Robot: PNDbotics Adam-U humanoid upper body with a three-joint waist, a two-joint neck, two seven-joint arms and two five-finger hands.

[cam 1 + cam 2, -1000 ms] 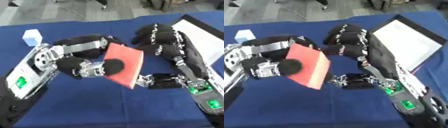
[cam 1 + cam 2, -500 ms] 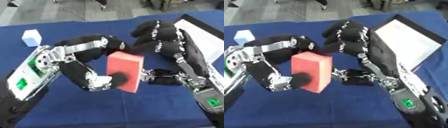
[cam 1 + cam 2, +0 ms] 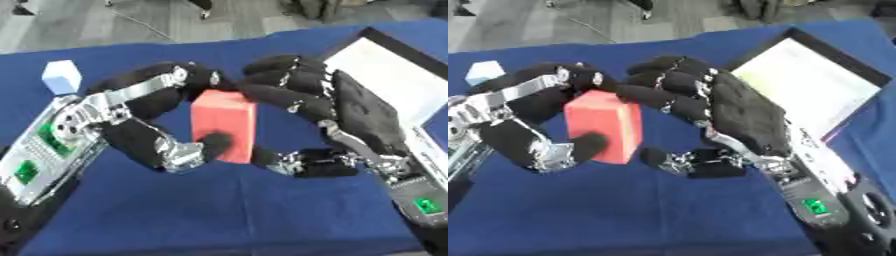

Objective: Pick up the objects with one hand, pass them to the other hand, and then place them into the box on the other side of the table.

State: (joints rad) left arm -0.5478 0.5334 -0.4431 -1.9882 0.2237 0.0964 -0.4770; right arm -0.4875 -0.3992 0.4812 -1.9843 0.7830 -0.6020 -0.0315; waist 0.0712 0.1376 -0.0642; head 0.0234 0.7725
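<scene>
A red block (image 3: pixel 223 122) stands upright above the middle of the blue table. My left hand (image 3: pixel 149 135) is shut on it, thumb pressed on its lower front face and fingers curled behind its top. My right hand (image 3: pixel 741 112) arches round the block from the right. Its fingers (image 3: pixel 662 85) lie against the block's upper right edge. Its thumb (image 3: pixel 658 159) sits low, a small gap from the block's lower right side. The box (image 3: pixel 815 75), black-rimmed with a white inside, lies open at the right edge of the table.
A light blue cube (image 3: pixel 62 76) sits on the blue cloth (image 3: pixel 219 215) at the far left. Beyond the table's far edge is grey floor.
The red block has turned from tilted to upright in my left hand. My right hand has opened, and its fingers now reach the block's top edge.
</scene>
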